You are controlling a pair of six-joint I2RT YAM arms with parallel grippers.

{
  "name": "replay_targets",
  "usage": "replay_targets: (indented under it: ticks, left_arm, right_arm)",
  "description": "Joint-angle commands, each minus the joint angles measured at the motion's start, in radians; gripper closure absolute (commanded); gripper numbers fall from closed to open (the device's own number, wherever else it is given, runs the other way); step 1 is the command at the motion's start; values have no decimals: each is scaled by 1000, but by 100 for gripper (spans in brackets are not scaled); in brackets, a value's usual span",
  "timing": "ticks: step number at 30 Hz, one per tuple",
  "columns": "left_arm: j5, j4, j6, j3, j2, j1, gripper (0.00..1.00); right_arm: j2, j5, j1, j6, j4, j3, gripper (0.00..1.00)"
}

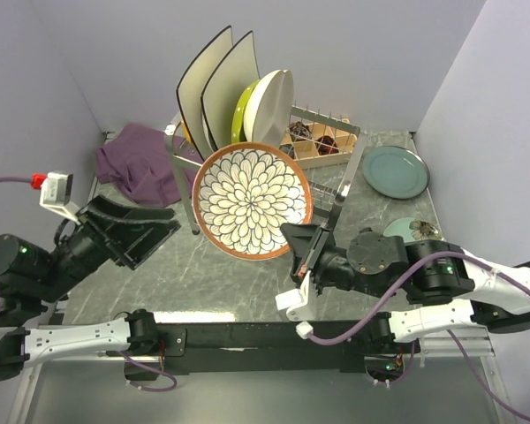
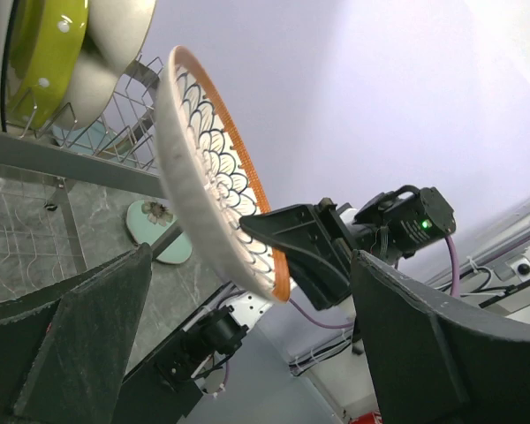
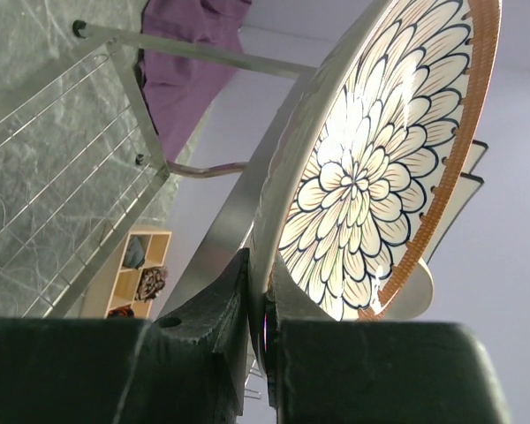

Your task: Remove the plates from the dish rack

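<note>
Plate is pinched at its near rim by the right gripper, upright probably to clear the rack; left gripper gapes empty.

Brown-rimmed floral plate upright, just before the dish rack; two square cream plates, yellow-green plate and cream round plate stand racked; teal plate and mint plate lie flat to its right.

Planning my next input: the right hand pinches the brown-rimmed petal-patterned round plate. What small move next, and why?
Probably draw the right hand back and slightly left and tip the brown-rimmed petal-patterned round plate down toward bare grey marble table in front of the rack: it hangs upright by its rim, already out of the silver wire dish rack.
</note>
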Motion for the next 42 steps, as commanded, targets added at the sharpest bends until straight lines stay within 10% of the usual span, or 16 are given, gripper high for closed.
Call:
replay_targets:
  ticks: [1, 18, 25, 42]
  left_arm:
    - [7, -27, 19, 51, 85, -3, 3]
    - [-332, -290, -108, -9, 182, -3, 36]
    - [-333, -290, -136, -47, 186, -3, 99]
    - [-294, -198, -243, -211, -42, -3, 99]
  right_arm:
    - [6, 91, 25, -57, 135, 70, 100]
    - [119, 223, 75, -89, 194, 10, 100]
    - [156, 238, 76, -77, 207, -20, 100]
    - [93, 238, 76, -68, 344, -200, 63]
